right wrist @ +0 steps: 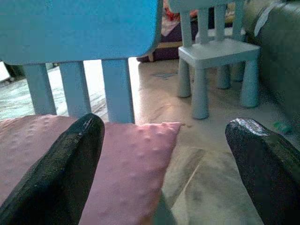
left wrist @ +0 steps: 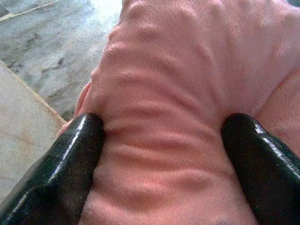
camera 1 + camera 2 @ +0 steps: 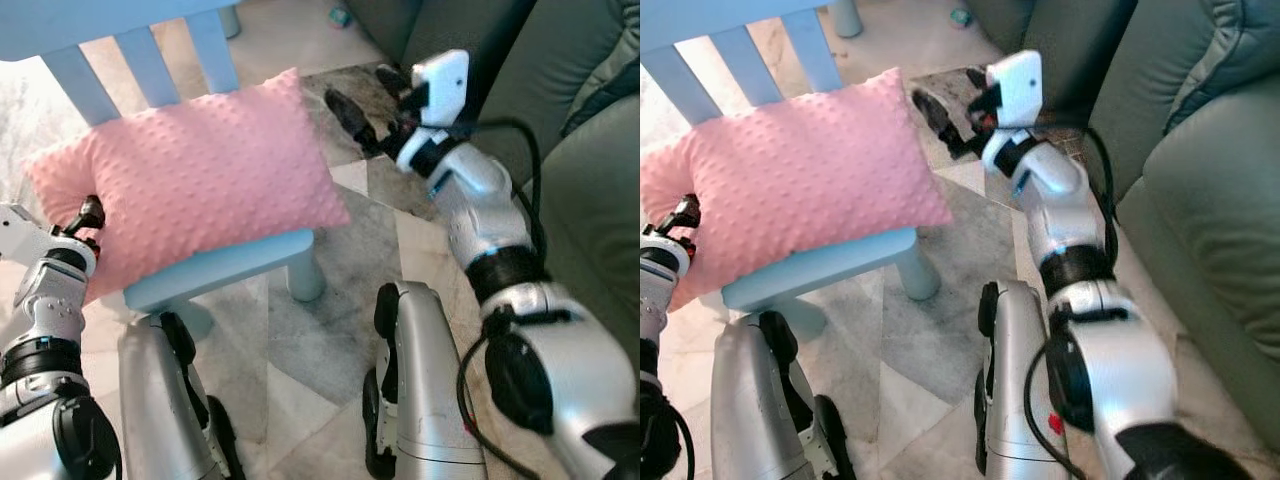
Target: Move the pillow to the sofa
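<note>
Marble floor (image 3: pixel 330 340), grey sofa (image 3: pixel 590 190) at right. Pink pillow (image 3: pixel 200 180) lies on a blue chair (image 3: pixel 230 268), upper left. Left gripper (image 2: pixel 164 154) pinches its corner; right gripper (image 1: pixel 164 154) spread wide beside it.

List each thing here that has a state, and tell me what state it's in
pillow: lying on the chair seat, left end gripped.
left gripper: fingers pressed into the pillow's end.
right gripper: open, off the pillow's right corner, touching nothing.
blue chair: upright, pillow on it.
second chair: upright, farther back.
sofa: on the robot's right.
</note>
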